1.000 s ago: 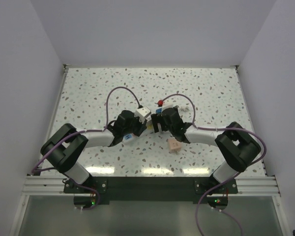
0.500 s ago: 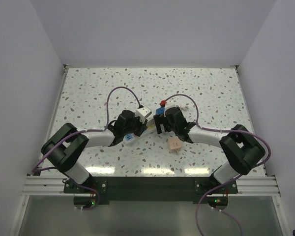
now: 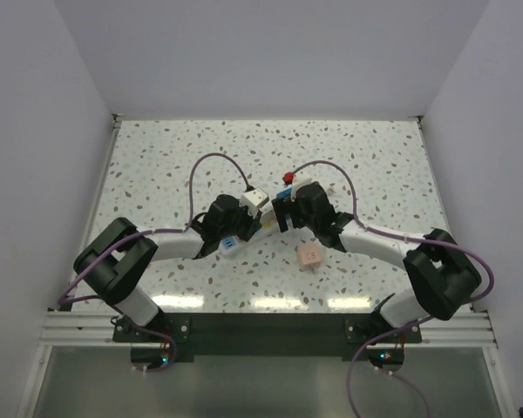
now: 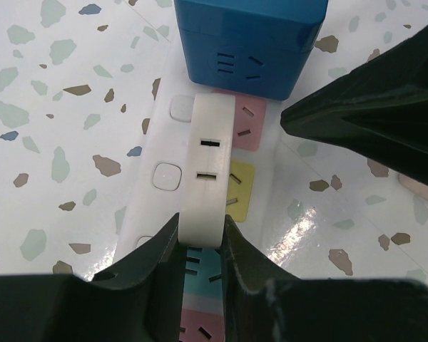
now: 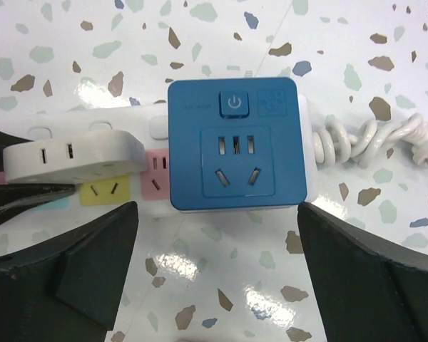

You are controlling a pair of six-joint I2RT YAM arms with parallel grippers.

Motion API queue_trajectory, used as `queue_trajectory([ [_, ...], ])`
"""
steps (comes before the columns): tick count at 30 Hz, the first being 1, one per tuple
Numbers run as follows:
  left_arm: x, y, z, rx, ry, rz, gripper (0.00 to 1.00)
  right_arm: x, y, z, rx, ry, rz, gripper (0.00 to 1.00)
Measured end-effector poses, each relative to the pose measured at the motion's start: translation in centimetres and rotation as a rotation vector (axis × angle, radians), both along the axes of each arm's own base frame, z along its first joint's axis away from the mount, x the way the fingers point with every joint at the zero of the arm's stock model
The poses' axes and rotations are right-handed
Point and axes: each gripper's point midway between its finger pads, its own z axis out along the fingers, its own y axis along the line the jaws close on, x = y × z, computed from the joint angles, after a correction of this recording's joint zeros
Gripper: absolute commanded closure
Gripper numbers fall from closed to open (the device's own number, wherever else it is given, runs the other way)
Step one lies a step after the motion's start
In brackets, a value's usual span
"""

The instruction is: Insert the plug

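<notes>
Right pincer (image 5: 215, 221) shifted, wide; left pincer (image 4: 201, 224) holds plug (image 4: 212, 164); cube (image 5: 233, 153): power icon (image 5: 233, 102), maybe logo

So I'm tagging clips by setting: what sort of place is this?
Probably a robot test cell in a lab: a speckled tabletop boxed in by bare white walls, with a power strip and blue plug cube set out.

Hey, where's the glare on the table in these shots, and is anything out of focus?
Top external: bright reflections line the table's near edge. Left wrist: a glare patch right of the power strip; the fingers look soft, the white adapter sharp. Right wrist: glare on the table below the blue cube, which is crisp.
</notes>
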Motion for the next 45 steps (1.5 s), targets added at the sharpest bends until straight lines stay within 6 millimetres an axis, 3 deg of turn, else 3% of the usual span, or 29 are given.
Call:
queue_trajectory([
  [14,0.0,0.0,0.0,0.000,0.000,0.000,1.00,2.8,0.5,3.5,0.010,-0.078,0.002,0.04],
  [17,0.1,-0.2,0.0,-0.001,0.000,-0.001,1.00,3.3,0.6,3.2,0.004,-0.072,0.003,0.05],
  [22,0.2,-0.3,0.0,-0.001,0.000,-0.002,1.00,3.2,0.7,1.1,-0.021,-0.022,0.016,0.07],
  [31,0.2,-0.3,0.0,-0.001,0.000,-0.002,1.00,3.3,0.4,0.6,-0.030,-0.011,0.011,0.22],
  [37,0.2,-0.3,0.0,-0.001,0.000,-0.002,1.00,3.4,0.2,0.6,-0.028,-0.009,0.016,0.42],
  [43,0.2,-0.3,0.0,-0.001,0.000,-0.002,1.00,3.5,0.2,0.6,-0.024,-0.005,0.021,0.69],
  [44,0.2,-0.3,0.0,-0.001,0.000,-0.002,1.00,3.5,0.2,0.6,-0.022,-0.005,0.022,0.87],
  [45,0.2,-0.3,0.0,-0.001,0.000,-0.002,1.00,3.5,0.2,0.6,-0.022,-0.004,0.023,1.00],
])
